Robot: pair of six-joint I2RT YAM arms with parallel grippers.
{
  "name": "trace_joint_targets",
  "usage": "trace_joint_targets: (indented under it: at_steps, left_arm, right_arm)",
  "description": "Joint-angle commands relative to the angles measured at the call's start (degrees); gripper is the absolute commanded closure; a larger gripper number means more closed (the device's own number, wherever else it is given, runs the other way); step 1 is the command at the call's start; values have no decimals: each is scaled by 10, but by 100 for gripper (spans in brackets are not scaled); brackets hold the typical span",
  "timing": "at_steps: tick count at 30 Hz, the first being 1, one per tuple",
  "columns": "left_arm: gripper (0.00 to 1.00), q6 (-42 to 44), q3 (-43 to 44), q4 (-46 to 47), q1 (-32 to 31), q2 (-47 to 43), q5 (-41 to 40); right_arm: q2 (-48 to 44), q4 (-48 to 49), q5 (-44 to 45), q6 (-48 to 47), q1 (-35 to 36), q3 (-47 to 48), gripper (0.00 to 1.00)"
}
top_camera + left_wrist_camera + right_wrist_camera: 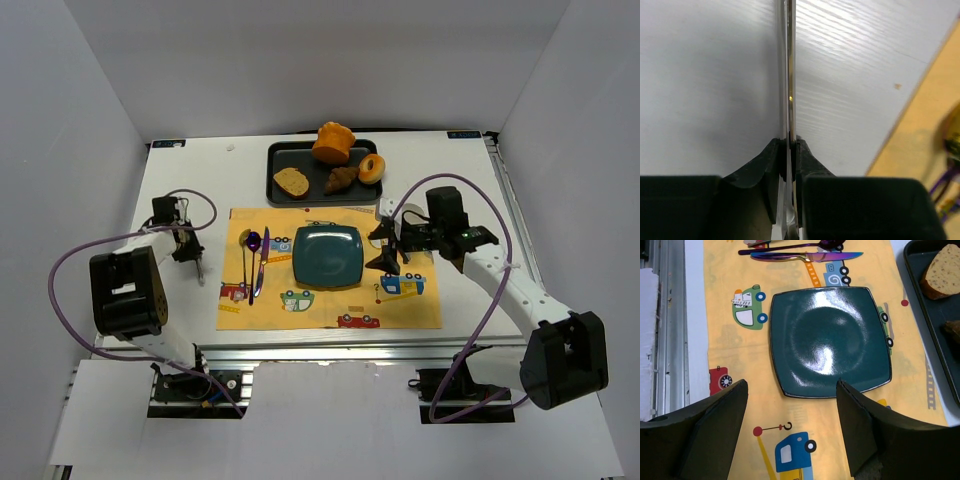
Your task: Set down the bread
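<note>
The bread, a light-brown slice, sits at the left end of the black tray; the right wrist view shows it. My left gripper is on the white table left of the yellow placemat, far from the bread. In the left wrist view this gripper is shut on a thin metal utensil, seen edge-on. My right gripper hovers open and empty over the placemat, just right of the teal plate. The right wrist view shows this gripper near the plate.
A bright-orange domed bun, a dark croissant and a ring doughnut share the tray. A purple spoon and a knife lie on the placemat left of the plate. White walls enclose the table on three sides.
</note>
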Motion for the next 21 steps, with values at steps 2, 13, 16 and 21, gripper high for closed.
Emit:
trace_joint_targets:
  at_steps: [2,13,16,21]
  left_arm:
    - [99,-64,16,25,-10,-80,138]
    - [93,-350,202,144,-228,-17,249]
    - [90,-421,246,171,-250,33,263]
    - [81,-492,297,181,-257,88,283]
  right_arm:
    - [-17,13,-3,6,-15,17,24]
    - [-29,19,-16,16,-91,37,23]
    - [-36,20,-20,16,-111,35,23]
    - [-47,19,-24,11,-119,23,23]
